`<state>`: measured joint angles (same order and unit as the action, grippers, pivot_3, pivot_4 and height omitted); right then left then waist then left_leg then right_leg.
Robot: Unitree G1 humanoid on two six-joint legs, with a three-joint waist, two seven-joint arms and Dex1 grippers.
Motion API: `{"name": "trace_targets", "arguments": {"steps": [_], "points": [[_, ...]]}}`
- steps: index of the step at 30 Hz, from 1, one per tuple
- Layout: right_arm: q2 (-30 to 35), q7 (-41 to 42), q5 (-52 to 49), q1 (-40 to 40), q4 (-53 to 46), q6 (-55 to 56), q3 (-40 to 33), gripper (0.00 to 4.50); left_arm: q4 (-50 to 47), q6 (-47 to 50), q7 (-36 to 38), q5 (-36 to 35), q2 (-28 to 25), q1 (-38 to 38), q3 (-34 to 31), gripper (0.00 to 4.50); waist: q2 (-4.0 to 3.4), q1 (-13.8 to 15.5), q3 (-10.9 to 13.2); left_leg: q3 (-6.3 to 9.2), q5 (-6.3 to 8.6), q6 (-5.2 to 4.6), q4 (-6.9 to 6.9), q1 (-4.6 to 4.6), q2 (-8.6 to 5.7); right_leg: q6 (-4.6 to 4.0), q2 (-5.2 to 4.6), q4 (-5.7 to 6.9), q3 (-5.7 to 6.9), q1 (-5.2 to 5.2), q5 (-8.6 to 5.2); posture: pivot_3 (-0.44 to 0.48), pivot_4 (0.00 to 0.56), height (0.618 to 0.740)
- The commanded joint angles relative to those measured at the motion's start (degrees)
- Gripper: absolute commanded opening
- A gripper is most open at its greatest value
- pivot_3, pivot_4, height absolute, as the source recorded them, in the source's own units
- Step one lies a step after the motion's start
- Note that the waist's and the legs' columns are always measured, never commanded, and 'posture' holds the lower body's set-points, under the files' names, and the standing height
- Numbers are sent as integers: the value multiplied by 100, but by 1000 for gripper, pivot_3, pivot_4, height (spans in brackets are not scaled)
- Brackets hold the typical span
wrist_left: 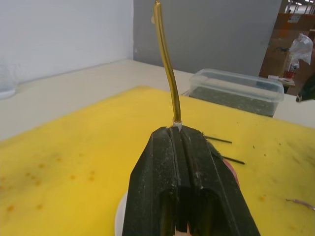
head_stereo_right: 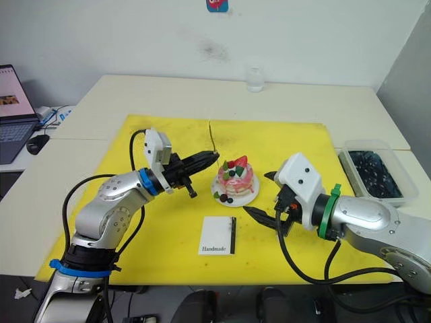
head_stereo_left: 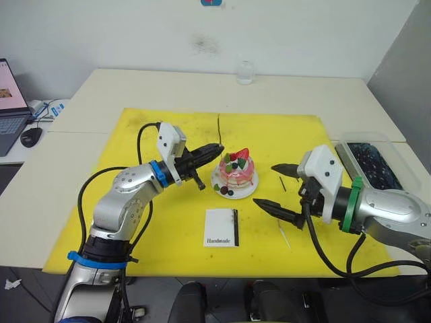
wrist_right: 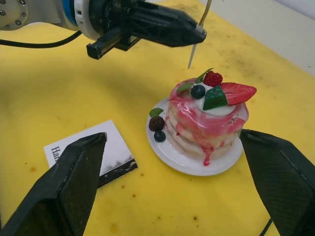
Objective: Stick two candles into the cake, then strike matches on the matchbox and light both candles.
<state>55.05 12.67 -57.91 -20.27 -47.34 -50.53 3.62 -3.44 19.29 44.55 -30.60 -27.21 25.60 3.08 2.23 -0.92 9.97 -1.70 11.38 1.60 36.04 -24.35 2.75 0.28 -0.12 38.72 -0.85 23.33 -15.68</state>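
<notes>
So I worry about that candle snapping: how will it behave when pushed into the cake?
Likely bendy rather than brittle: the candle already curves above the left gripper, which is shut on it. Being so thin, it may buckle if pressed from high up. Its tip hangs just above the cake, which looks soft, so little force may be needed.

One word to read here: "Handmade", printed in black along the near edge of the white matchbox (head_stereo_left: pixel 221 227), next to its black striking strip. In the right wrist view only the first letters, "Ha", show on that box. Nothing else is legible.
</notes>
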Motion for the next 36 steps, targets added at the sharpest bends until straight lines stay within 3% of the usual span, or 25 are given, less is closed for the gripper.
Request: {"name": "trace_targets", "arguments": {"steps": [1, 10, 20, 36], "points": [[-85, 35, 166, 18, -206, -46, -67, 4486, 59, -331, 195, 261, 44, 23, 31, 0, 0, 0, 0, 1, 0, 0, 0, 0, -1, 0, 0, 1, -1, 0, 0, 0, 150, 740], [-283, 99, 346, 109, -319, -205, -150, 4486, 320, -551, 301, 449, 375, -74, -45, 0, 0, 0, 0, 1, 0, 0, 1, 0, -3, 2, 1, 1, 0, 0, 1, 0, 150, 740], [-386, 165, 460, 225, -361, -332, -188, 4486, 125, -71, 235, 221, 402, 177, -211, 0, 0, 0, 0, 0, 0, 0, 3, 0, -5, 3, 8, 5, -1, -1, 2, 0, 150, 740], [-620, 290, 744, 221, -357, -468, -171, 4486, 227, -270, 252, 523, 515, -40, -143, 0, 0, -5, 0, 1, 0, 0, 4, 1, -4, 4, 14, 8, -1, -1, 2, 0, 150, 740]]}}
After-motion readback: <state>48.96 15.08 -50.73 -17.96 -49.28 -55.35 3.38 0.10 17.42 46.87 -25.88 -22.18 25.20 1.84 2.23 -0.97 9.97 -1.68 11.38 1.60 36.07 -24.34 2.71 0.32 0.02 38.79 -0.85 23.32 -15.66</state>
